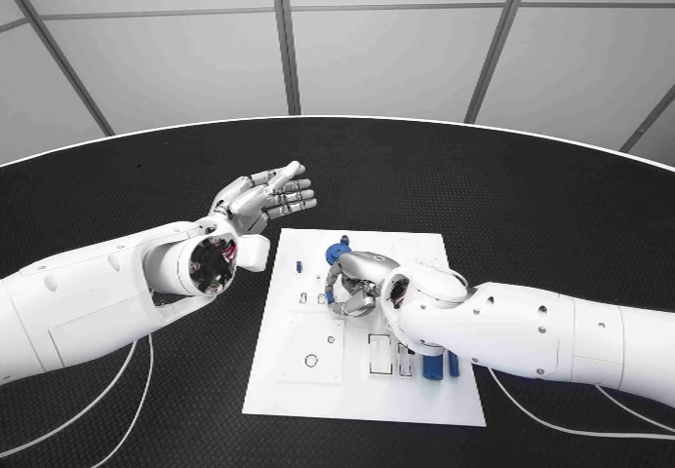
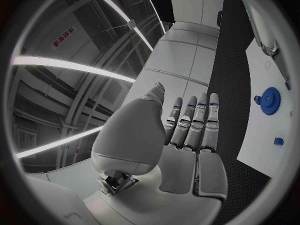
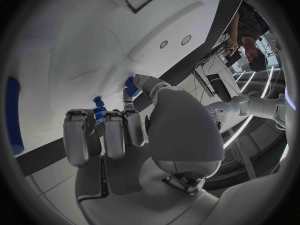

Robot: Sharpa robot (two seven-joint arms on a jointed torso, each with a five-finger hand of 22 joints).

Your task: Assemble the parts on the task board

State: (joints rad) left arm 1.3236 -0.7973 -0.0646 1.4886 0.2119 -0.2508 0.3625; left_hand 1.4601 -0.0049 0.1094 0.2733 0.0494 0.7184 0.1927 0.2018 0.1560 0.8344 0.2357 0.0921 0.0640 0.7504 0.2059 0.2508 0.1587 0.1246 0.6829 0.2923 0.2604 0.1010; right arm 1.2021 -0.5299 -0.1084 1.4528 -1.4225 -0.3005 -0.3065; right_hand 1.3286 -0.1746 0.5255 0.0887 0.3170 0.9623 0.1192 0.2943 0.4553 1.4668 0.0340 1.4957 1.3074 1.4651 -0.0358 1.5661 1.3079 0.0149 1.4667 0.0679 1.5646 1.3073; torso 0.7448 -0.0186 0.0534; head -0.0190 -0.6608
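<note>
While the left hand [image 1: 267, 200] hovers released, the right hand [image 1: 359, 283] pinches a blue part [image 1: 335, 255] at its fingertips.

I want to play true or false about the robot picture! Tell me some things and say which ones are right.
1. The left hand is open and holds nothing. True.
2. The task board is red. False: it is white.
3. The right hand is over the board. True.
4. The blue gear lies on the black table. False: it sits on the board.
5. The left hand presses on the board. False: it is raised beside the board, over the table.
</note>
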